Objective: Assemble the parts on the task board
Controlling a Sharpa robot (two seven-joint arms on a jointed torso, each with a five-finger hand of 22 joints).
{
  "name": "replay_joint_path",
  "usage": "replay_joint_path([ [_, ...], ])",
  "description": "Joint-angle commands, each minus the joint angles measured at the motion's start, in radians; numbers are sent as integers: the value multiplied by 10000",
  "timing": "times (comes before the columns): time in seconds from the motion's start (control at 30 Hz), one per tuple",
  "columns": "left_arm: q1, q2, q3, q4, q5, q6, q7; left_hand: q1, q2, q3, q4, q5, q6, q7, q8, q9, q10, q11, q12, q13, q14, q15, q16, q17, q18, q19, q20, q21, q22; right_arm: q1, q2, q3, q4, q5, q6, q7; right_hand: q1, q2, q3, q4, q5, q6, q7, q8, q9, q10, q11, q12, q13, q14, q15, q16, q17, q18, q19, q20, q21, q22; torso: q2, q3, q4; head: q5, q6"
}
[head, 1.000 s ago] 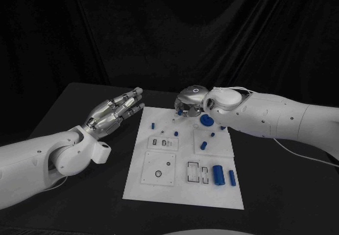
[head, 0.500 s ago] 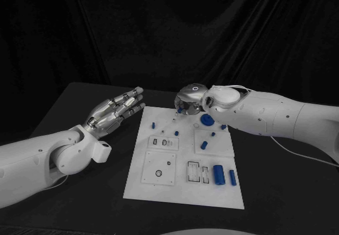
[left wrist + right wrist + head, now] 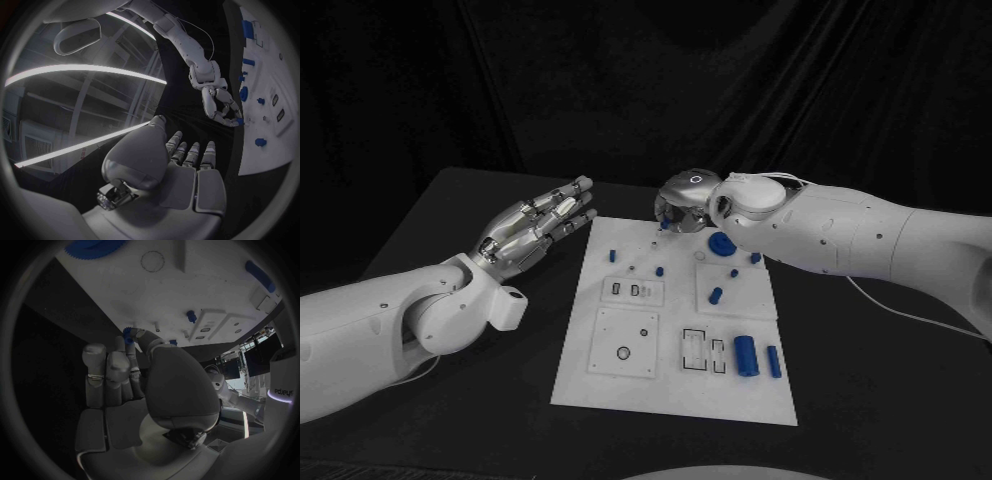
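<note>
The white task board (image 3: 675, 330) lies in the middle of the black table, and it also appears in the right wrist view (image 3: 187, 285). My right hand (image 3: 681, 204) hovers over the board's far edge and pinches a small blue gear (image 3: 128, 334) between thumb and fingertips. The left wrist view shows that hand (image 3: 220, 105) with a blue piece at its fingertips. A larger blue gear (image 3: 721, 245) lies on the board just beside it. My left hand (image 3: 535, 228) is open with fingers apart, held above the table left of the board's far corner, holding nothing.
Small blue pegs (image 3: 612, 256) dot the board's far half. Two blue cylinders (image 3: 746, 355) lie near the right edge toward the front. Recessed slots (image 3: 626, 345) sit in the board's near half. Dark cloth hangs behind the table.
My right hand has shifted slightly left along the board's far edge, still holding the small gear. The left hand has not moved.
</note>
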Motion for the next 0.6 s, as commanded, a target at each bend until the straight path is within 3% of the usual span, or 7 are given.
replay_joint_path([
  [0.03, -7, 35, 9, -6, -6, 166, 395, 132, -75, 414, -22, 123, 5, -55, 125, 157, -15, 108, -134, -105, -13, 124, -64, -43, -20, 10, 65, -101, -81, -34, 32, 6, -31, -14, -3, -16, 246, 324, 335, -15, -92, 132, 104, -4, 424, 161, -53, -119, -111, -150, 38, -211, -210, -533, -129, -10, -8, 118, -3, -2, 3, -3, 0],
  [0.6, -9, 72, 9, -45, -6, 217, 353, 131, -72, 424, -22, 121, -13, -50, 122, 154, -18, 113, -135, -106, -10, 139, -61, -42, -29, 12, 71, -100, -80, -117, 218, 7, -238, -14, 152, -32, 248, 341, 328, -12, -143, 105, 108, -55, 403, 174, -47, -178, -146, -225, 47, -304, -321, -522, -200, -1, -75, 90, -10, -10, 9, -28, -25],
])
